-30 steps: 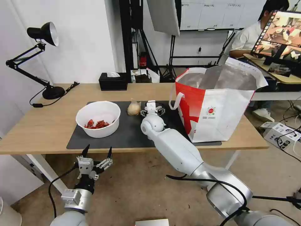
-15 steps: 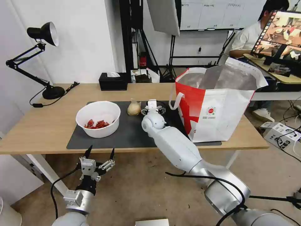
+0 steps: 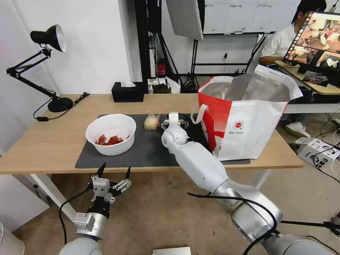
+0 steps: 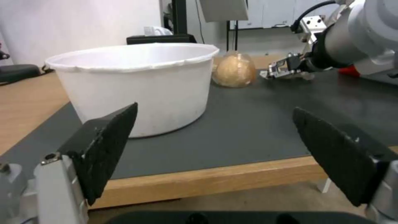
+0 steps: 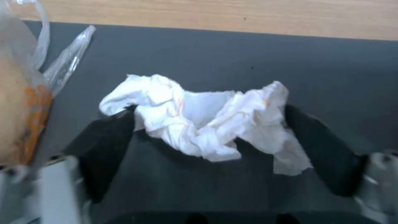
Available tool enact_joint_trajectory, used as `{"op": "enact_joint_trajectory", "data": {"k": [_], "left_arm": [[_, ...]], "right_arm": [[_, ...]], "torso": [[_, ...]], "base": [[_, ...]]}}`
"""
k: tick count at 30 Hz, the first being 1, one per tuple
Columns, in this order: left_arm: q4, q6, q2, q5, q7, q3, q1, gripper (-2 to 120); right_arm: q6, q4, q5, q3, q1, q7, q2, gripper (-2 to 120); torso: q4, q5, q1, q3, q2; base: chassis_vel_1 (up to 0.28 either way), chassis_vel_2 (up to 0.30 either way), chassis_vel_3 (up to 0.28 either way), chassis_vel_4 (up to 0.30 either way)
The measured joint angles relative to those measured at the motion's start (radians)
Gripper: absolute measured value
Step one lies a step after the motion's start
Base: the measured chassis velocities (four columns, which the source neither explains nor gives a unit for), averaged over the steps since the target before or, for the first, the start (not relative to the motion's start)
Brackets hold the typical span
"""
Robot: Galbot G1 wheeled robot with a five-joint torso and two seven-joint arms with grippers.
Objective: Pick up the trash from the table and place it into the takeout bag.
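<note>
The right gripper [image 5: 207, 146] is straddling the crumpled tissue [image 5: 199, 118] with jaws spread, beside the knotted bag [image 5: 20, 102] on the counter's mat [image 5: 207, 56]; closing may be pinching only a loose fold, letting it slip. The left gripper [image 3: 112, 173] is held open just in front of the counter [image 3: 46, 141].

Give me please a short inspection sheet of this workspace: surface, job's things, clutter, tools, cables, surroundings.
Surface: wooden table with dark mat.
Job's things: bowl with red scraps, knotted bag, tissue, all on mat; takeout bag upright, open.
Clutter: tissue box, desk lamp.
Tools: right tool open around tissue; left tool open, in front of table edge.
Cables: lamp cord on table.
Surroundings: person seated behind.
</note>
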Motion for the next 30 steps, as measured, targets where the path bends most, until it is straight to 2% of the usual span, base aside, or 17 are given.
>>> {"op": "enact_joint_trajectory", "data": {"k": [2,4,6,7,10,11,14,15,18,19,22,25,30], "left_arm": [[0.000,0.000,0.000,0.000,0.000,0.002,0.000,100],[0.000,0.000,0.000,0.000,0.000,0.002,-0.001,100],[0.000,0.000,0.002,0.000,0.000,0.002,-0.002,100],[0.000,0.000,0.002,0.000,0.000,0.002,-0.002,100],[0.000,0.000,0.004,-0.001,-0.001,0.004,-0.003,100],[0.000,0.000,0.004,-0.001,-0.001,0.004,-0.003,100],[0.000,0.000,0.004,-0.001,-0.001,0.009,-0.004,100],[0.000,0.000,0.004,-0.001,-0.001,0.009,-0.004,100],[0.000,0.000,0.005,-0.001,-0.001,0.012,-0.004,100],[0.000,0.000,0.005,-0.001,-0.001,0.012,-0.004,100],[0.001,0.000,0.006,-0.001,-0.001,0.013,-0.005,100],[0.000,0.000,0.006,-0.001,-0.001,0.014,-0.005,100],[0.000,0.000,0.007,-0.001,-0.001,0.014,-0.005,100]], "right_arm": [[0.000,0.000,0.000,0.000,-0.003,-0.001,0.000,78],[0.000,0.001,-0.001,0.000,-0.005,-0.001,0.000,75],[0.000,0.003,-0.001,0.000,-0.007,-0.001,0.001,63],[0.000,0.003,-0.001,0.000,-0.007,-0.001,0.001,63],[0.001,0.005,-0.001,0.000,-0.007,-0.001,0.001,50],[0.001,0.005,-0.001,0.000,-0.007,-0.001,0.001,50],[0.001,0.007,-0.001,0.001,-0.007,0.001,-0.001,34],[0.001,0.007,-0.001,0.001,-0.007,0.001,-0.001,34],[0.002,0.011,-0.001,0.001,-0.008,0.003,-0.004,21],[0.002,0.011,-0.001,0.001,-0.008,0.003,-0.004,21],[0.015,0.021,-0.006,0.001,-0.015,0.006,-0.007,7],[0.031,0.034,-0.027,0.003,-0.023,0.007,-0.009,0],[0.074,0.073,-0.073,0.006,-0.044,0.023,-0.011,0]], "torso": [[0.0000,0.0000,0.000,0.000,0.000],[0.0000,0.0000,0.000,0.000,0.000],[0.0001,0.0000,0.000,0.000,0.000],[0.0001,0.0000,0.000,0.000,0.000],[0.0001,0.0000,0.000,0.000,0.000],[0.0001,0.0000,0.000,0.000,0.000],[0.0000,0.0000,0.000,0.000,0.000],[0.0000,0.0000,0.000,0.000,0.000],[-0.0001,0.0000,0.000,0.000,0.000],[-0.0001,0.0000,0.000,0.000,0.000],[-0.0001,0.0000,0.000,0.000,0.000],[-0.0001,0.0000,0.000,0.000,0.000],[0.0000,0.0000,0.000,0.000,0.000]], "base": [[0.000,0.000,0.000,0.000],[0.000,0.000,0.000,0.000],[0.000,0.000,0.000,0.000],[0.000,0.000,0.000,0.000],[0.000,0.000,0.000,0.000],[0.000,0.000,0.000,0.000],[0.000,0.000,0.000,0.000],[0.000,0.000,0.000,0.000],[0.000,0.000,0.000,0.000],[0.000,0.000,0.000,0.000],[0.000,0.000,0.000,0.000],[0.000,0.000,0.000,0.000],[0.000,0.000,0.000,0.000]]}}
